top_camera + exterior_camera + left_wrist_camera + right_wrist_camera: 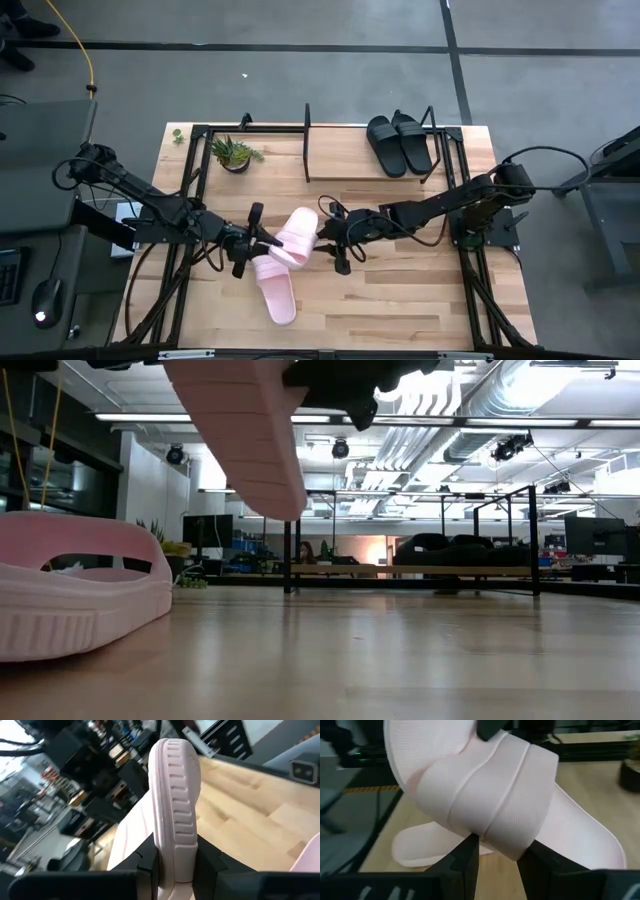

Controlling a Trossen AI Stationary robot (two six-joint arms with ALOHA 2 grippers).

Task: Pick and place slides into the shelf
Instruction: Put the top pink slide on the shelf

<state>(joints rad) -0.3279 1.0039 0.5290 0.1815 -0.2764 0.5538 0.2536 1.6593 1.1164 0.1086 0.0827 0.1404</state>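
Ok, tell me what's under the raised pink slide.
Under the raised pink slide lies the second pink slide, flat on the wooden tabletop. Its toe end is covered from above; contact there cannot be judged.

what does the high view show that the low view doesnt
Only the high view shows both arms meeting at the lifted pink slide, the left gripper clamping it, the right gripper at its other end. Only the low view shows the room behind and the raised slide's ridged sole. Both show the second pink slide on the table and the black pair on the shelf.
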